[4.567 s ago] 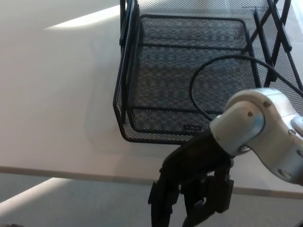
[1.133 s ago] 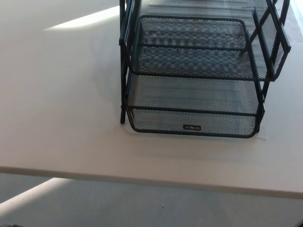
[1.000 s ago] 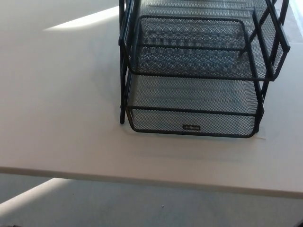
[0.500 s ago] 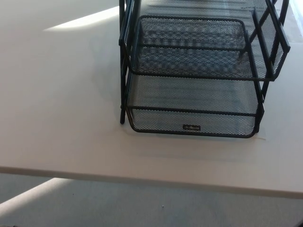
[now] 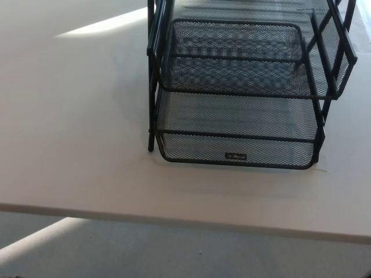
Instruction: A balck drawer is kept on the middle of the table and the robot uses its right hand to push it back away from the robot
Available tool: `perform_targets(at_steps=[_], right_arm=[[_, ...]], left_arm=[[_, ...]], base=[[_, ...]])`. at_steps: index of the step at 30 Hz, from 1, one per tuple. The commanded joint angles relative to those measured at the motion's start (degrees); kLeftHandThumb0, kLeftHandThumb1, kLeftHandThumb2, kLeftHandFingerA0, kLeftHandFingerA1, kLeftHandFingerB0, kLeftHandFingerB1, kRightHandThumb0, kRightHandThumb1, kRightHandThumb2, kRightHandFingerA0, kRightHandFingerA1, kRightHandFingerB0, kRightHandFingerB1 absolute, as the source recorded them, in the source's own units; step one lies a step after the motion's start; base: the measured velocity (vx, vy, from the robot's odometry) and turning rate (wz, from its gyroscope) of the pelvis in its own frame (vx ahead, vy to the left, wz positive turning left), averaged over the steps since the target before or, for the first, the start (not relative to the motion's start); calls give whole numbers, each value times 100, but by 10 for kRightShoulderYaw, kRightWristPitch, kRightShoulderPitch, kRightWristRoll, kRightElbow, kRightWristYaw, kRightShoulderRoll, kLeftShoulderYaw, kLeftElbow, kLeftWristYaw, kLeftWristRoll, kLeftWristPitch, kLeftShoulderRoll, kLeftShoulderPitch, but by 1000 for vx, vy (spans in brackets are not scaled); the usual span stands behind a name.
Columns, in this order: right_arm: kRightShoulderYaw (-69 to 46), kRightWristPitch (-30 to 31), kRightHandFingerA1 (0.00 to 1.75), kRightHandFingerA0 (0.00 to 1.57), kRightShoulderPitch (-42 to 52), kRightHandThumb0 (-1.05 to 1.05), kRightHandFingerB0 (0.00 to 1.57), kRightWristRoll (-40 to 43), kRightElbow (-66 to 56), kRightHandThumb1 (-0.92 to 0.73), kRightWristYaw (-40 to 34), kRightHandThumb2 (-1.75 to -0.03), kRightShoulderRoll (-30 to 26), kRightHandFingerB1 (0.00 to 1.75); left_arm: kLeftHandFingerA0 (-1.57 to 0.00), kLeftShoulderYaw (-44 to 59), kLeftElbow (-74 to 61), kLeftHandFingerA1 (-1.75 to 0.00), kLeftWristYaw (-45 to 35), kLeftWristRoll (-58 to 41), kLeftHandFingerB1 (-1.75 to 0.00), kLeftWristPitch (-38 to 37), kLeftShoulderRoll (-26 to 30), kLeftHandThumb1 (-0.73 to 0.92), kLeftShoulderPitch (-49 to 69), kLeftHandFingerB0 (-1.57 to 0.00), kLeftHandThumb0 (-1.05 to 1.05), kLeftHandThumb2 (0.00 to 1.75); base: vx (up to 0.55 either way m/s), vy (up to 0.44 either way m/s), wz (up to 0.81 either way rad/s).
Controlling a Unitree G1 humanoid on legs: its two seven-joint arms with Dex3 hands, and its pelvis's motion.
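A black wire-mesh drawer unit [image 5: 240, 87] stands on the white table [image 5: 75, 145], right of the middle and running off the top edge of the head view. Its stacked trays are set in a black frame; the lowest tray [image 5: 237, 152] has a small label on its front wall and sits a little forward of the tray above. Neither of my hands nor any part of my arms shows.
The table's front edge [image 5: 174, 220] crosses the lower part of the picture, with grey floor [image 5: 145, 255] below it. A bright strip of light [image 5: 98, 24] lies on the table at the upper left.
My right hand and forearm, which hung in front of the drawer unit 4.6 s ago, have left the view. Over the last second the drawer unit has stayed still.
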Motion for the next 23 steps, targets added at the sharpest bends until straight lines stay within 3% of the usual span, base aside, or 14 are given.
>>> perform_targets(at_steps=[1, 3, 4, 5, 6, 23], right_arm=[[17, -78, 34, 25, -25, -58, 21, -48, 80, -87, -101, -66, 1, 29], [19, -87, 35, 25, -28, -59, 21, -47, 89, -88, -101, -66, 2, 29], [18, -96, 48, 24, -30, -63, 18, -44, 98, -74, -101, -96, 3, 42], [17, -106, 48, 24, -33, -63, 18, -41, 108, -74, -101, -96, 4, 42], [21, -113, 36, 30, -34, -59, 23, -45, 110, -92, -99, -68, 3, 30], [21, -132, 36, 36, -48, -57, 30, -48, 155, -85, -96, -66, 16, 32]], left_arm=[[-43, 10, 0, -37, 8, 1, -32, -6, 20, 75, 9, -31, -56, 63], [-41, 10, 2, -37, 11, 4, -31, -7, 21, 75, 10, -29, -57, 62], [-41, 8, 2, -36, 14, 8, -31, -6, 22, 75, 10, -29, -58, 61], [-41, 6, 1, -36, 15, 11, -31, -5, 23, 75, 10, -29, -58, 61], [-41, 8, -1, -35, 14, 9, -31, -3, 23, 75, 11, -30, -57, 61], [-46, 13, 0, -39, -1, 4, -34, -20, 22, 71, 15, -33, -57, 63]], base=[[0, 0, 0], [0, 0, 0], [0, 0, 0], [0, 0, 0], [0, 0, 0], [0, 0, 0]])
